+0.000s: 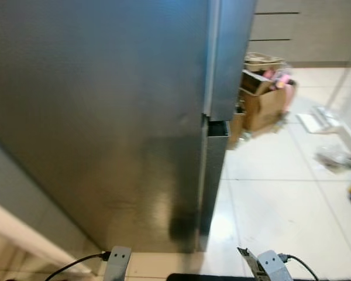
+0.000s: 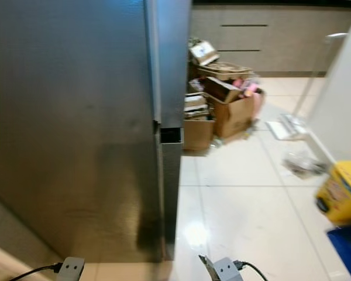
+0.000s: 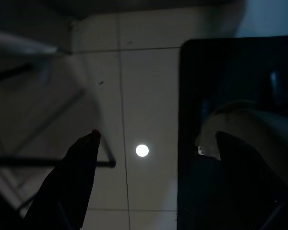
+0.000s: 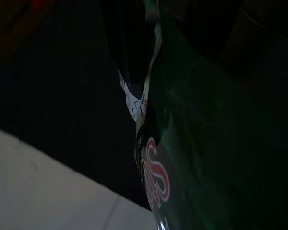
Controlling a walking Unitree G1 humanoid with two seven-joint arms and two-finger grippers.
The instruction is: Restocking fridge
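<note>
Fridge [image 1: 105, 117] doors look closed with the robot facing the fridge's side, right gripper [image 4: 182, 143] clamped on a green packet [image 4: 201, 158] low by its side, presumably to restock, while the left gripper [image 3: 149, 148] hangs with fingers spread, holding nothing, over floor tiles [image 3: 144, 86].

Closed steel fridge [image 1: 105, 117], cardboard boxes [image 1: 263, 102] behind it, glossy tiled floor [image 1: 281, 193]

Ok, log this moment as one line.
fridge doors shut | right gripper on green packet | left gripper open, over floor tiles | cardboard boxes beyond
</note>
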